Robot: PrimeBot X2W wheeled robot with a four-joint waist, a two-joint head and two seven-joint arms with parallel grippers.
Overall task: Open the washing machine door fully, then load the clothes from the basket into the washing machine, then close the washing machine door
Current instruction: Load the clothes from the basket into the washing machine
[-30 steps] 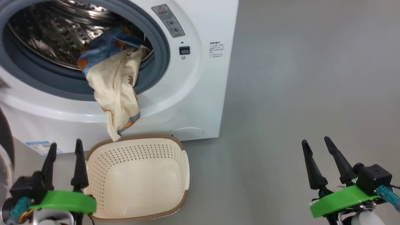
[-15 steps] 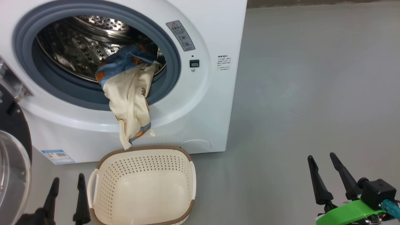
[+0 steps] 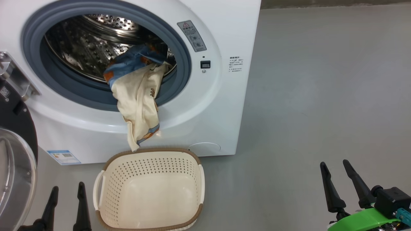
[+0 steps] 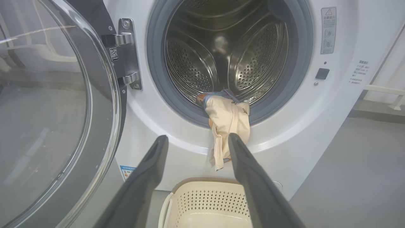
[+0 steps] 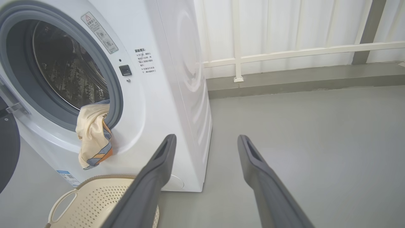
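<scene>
Head view: the washing machine (image 3: 205,122) stands with its steel drum (image 3: 96,48) exposed. The washing machine door (image 3: 17,128) is swung wide on its hinge (image 4: 126,53) at the left edge. The clothes (image 3: 138,99) lie across the lower lip of the grey-blue gasket (image 3: 179,64), the blue part inside the drum mouth and the cream part hanging down the white front. Left wrist view: the hanging end stops just above the far rim of the basket (image 3: 151,149), which sits on the grey floor (image 3: 321,96) against the machine. The left gripper (image 3: 68,186), just beside the basket's left handle, has its fingers apart and holds nothing. The right gripper (image 3: 334,162), well apart over bare floor, is likewise spread and empty.
</scene>
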